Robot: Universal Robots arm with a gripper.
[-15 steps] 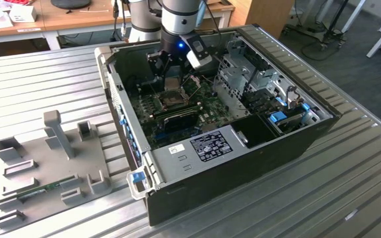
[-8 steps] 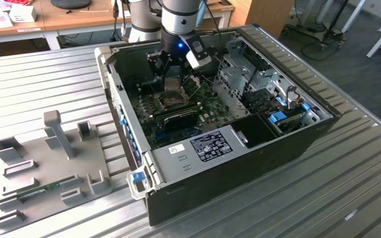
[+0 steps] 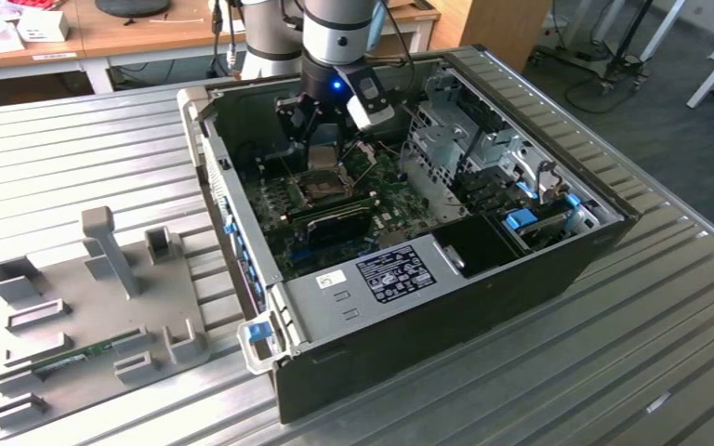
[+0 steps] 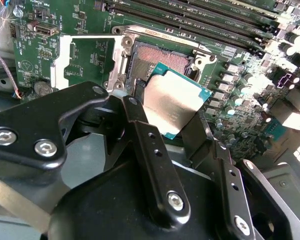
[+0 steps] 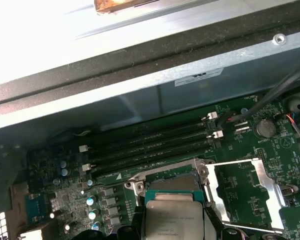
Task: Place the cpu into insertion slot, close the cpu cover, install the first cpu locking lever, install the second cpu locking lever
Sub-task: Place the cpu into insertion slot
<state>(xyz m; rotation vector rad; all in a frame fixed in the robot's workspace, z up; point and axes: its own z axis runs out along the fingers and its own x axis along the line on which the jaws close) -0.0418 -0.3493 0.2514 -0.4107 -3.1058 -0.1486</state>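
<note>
My gripper [image 4: 166,119] is shut on the cpu [image 4: 172,100], its black fingers [image 4: 140,132] pinching two opposite edges. The chip hangs tilted just above and to one side of the insertion slot [image 4: 160,59], overlapping one of its edges, with its grey metal top facing the camera. The cpu cover [image 4: 85,55] is swung fully open and stands tilted up off the green board beside the slot. In the first wrist view the cpu [image 5: 174,220] sits close over the insertion slot [image 5: 170,181], with the open cpu cover [image 5: 242,195] alongside. In the exterior view the gripper [image 3: 321,139] hovers over the insertion slot [image 3: 323,189] inside the case.
Long dark memory slots [image 5: 150,145] run beside the socket. The case wall [image 5: 155,65] rises close behind them. Metal drive bays [image 3: 482,158] fill the case on the exterior view's right. A grey fixture plate [image 3: 85,307] with upright posts lies on the slatted table at that view's left.
</note>
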